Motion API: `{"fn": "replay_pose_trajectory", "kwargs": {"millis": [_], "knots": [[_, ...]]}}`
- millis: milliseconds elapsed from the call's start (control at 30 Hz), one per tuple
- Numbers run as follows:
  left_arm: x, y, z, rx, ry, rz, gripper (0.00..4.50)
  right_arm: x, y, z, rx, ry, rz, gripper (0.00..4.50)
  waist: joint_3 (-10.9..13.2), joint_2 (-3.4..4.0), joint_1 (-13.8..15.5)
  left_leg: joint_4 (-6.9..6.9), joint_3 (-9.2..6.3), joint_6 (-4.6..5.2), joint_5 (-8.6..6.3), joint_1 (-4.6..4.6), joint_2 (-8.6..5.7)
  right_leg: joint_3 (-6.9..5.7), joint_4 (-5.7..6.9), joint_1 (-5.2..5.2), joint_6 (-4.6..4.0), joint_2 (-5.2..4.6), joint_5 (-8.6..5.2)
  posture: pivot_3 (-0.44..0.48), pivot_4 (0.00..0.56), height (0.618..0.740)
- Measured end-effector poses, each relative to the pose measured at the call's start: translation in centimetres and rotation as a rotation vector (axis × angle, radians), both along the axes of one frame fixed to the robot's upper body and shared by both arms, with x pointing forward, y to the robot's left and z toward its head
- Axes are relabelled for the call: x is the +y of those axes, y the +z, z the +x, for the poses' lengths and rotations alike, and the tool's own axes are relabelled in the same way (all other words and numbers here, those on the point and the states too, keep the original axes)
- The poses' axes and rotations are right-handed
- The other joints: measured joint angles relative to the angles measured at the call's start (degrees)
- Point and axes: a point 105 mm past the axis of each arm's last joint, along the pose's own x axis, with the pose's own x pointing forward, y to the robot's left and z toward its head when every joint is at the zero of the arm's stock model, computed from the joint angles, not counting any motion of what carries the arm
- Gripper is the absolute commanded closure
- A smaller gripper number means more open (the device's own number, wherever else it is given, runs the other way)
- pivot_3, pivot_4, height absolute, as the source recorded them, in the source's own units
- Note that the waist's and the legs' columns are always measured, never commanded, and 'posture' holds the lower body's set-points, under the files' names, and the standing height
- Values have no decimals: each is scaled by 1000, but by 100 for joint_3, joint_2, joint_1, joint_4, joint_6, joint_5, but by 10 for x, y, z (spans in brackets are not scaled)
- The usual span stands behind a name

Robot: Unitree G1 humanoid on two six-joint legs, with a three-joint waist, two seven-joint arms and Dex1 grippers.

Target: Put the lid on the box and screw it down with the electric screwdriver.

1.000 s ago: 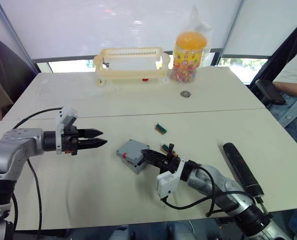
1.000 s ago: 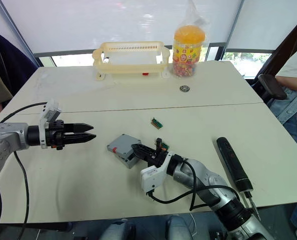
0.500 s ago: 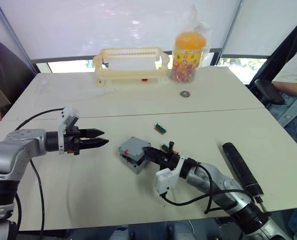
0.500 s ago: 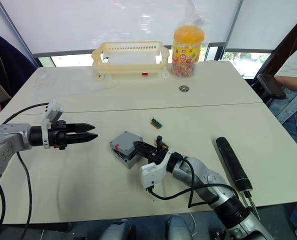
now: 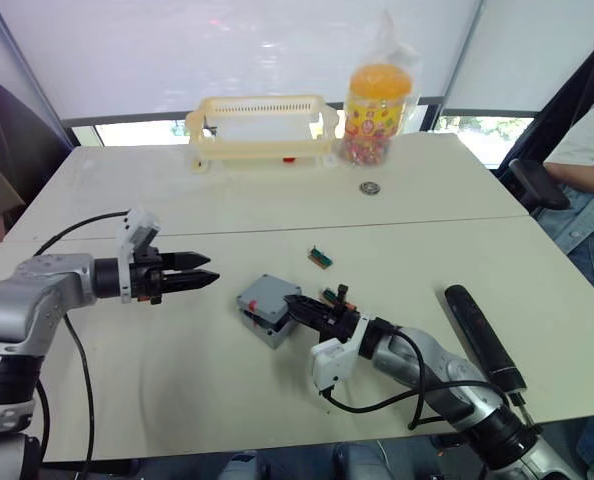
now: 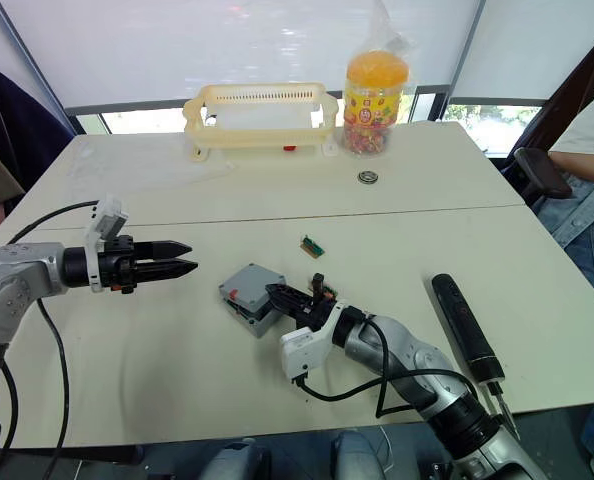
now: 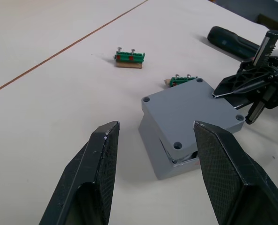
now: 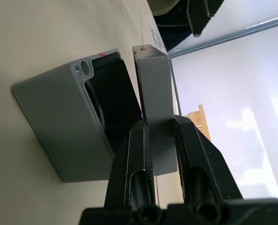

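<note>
The grey box [image 5: 257, 322] sits on the table's near middle. The flat grey lid [image 7: 190, 110] lies on top of it, lifted off along one side so a gap shows against the box [image 8: 69, 126]. My right gripper [image 5: 290, 303] is shut on the lid's edge [image 8: 153, 84], one finger [image 8: 134, 164] on each face. My left gripper [image 5: 213, 270] hovers open to the left of the box, pointing at it, a hand's width away. The black electric screwdriver [image 5: 482, 335] lies on the table at the right, untouched.
Two small green terminal blocks [image 5: 321, 257] [image 5: 334, 295] lie near the box. A yellow basket [image 5: 262, 125], a candy jar [image 5: 377, 100] and a small round metal piece [image 5: 370, 187] stand at the back. A person [image 5: 587, 200] sits at the right.
My left gripper has drifted slightly toward the box. The right gripper keeps its hold on the lid; the box has hardly moved.
</note>
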Motion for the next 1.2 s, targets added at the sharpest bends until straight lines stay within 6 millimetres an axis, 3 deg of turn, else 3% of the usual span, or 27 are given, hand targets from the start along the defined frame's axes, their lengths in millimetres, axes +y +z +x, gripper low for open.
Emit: {"fn": "replay_pose_trajectory", "kwargs": {"millis": [1200], "knots": [[-14, -5, 8, -3, -6, -46, 1953, 1, 11, -4, 30, -58, -135, 4384, -3, -2, 27, 1, -1, 1, -1, 36, -1, -1, -2, 39, 0, -1, 0, 0, 150, 740]]}}
